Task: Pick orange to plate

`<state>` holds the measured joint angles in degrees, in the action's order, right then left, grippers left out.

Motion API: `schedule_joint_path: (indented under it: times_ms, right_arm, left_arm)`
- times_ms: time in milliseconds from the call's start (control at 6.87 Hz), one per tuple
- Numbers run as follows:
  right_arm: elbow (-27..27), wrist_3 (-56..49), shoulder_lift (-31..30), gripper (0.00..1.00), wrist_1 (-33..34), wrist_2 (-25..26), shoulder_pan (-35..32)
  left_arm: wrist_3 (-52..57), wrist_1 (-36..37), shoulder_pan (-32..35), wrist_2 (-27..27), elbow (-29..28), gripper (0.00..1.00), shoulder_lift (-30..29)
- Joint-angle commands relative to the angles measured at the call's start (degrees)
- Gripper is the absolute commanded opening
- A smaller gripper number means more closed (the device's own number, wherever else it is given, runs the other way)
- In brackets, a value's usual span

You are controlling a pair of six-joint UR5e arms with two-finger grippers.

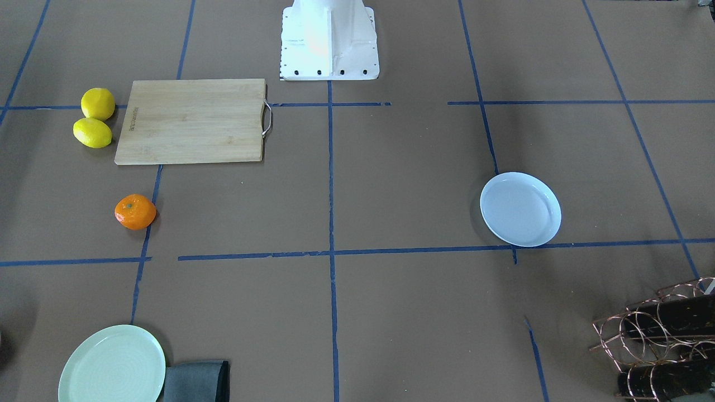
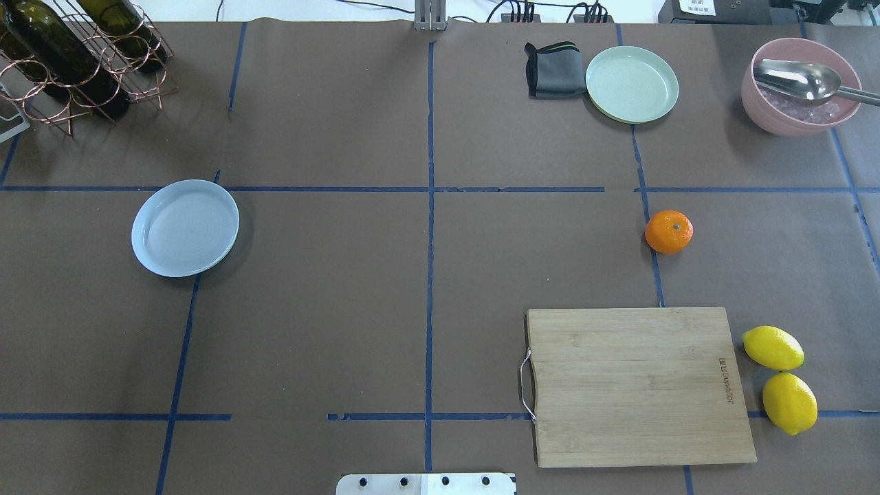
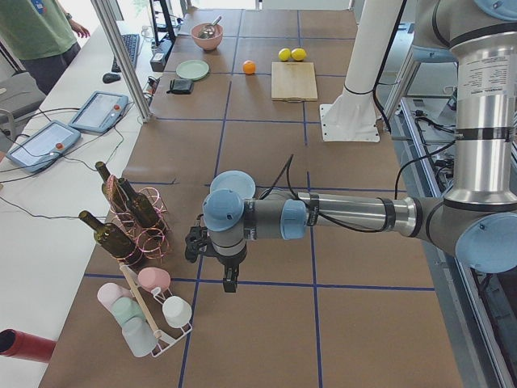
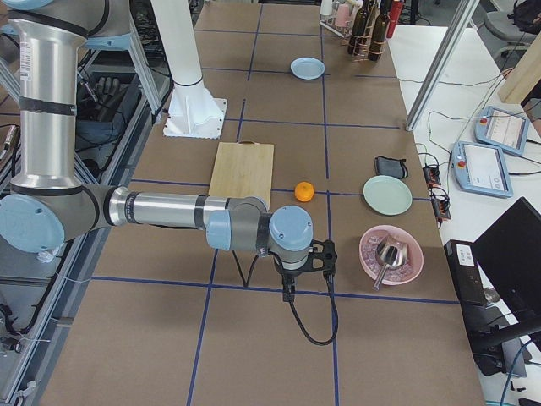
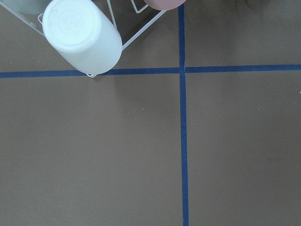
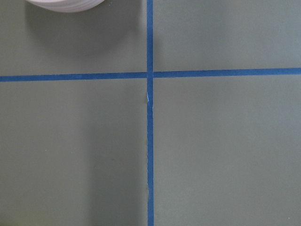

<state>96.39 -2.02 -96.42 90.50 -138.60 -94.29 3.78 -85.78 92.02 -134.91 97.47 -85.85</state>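
Nearest the end camera hangs my right gripper point(image 4: 289, 274). It is open, as is my left gripper point(image 3: 194, 242). The orange point(image 2: 669, 232) sits on the table beyond the cutting board point(image 2: 636, 385), so I should descend straight over it. The plate point(image 2: 185, 227), well apart, holds nothing, while the pink bowl point(image 2: 801, 103) holds a spoon point(image 2: 797, 77).

Right arm point(image 4: 169, 210): near and large, stretched from the view's left out over the table.
Right gripper point(image 4: 326, 258): black, low beside the pink bowl; its jaws are apart.
Orange point(image 4: 304, 191): on the brown table cover, just beside the wooden cutting board point(image 4: 243, 173).
Plate point(image 4: 307, 68): far along the table, well apart from the orange.
Mint-green plate point(image 4: 387, 194): between a dark cloth point(image 4: 387, 166) and the pink bowl point(image 4: 366, 254).
Metal spoon point(image 4: 387, 252): inside the pink bowl.
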Motion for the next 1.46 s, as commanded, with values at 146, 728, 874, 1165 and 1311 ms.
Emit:
schedule_joint_path:
  times_ms: [146,728,874,1165,1311]
  right_arm:
    - [0.11,0.70,0.17,1.00,-0.06,-0.09,0.07]
    - [3.17,0.97,2.19,1.00,-0.50,-1.75,0.33]
    - [3.19,1.31,5.16,1.00,0.03,-2.19,0.60]
    - [3.26,4.22,6.23,1.00,-0.50,-3.69,5.76]
    - [2.75,5.78,6.76,1.00,-0.50,-4.21,6.05]
  left_arm:
    - [0.09,-0.08,0.00,-0.26,2.09,1.00,-0.02]
    - [0.43,-4.82,-4.20,-0.79,2.55,1.00,-6.09]
    - [0.35,-7.35,-5.52,-0.88,2.37,1.00,-6.61]
    - [-2.53,-9.14,-13.39,-8.41,2.45,1.00,-6.53]
    - [-6.81,-13.75,-15.88,-8.35,1.42,1.00,-6.35]
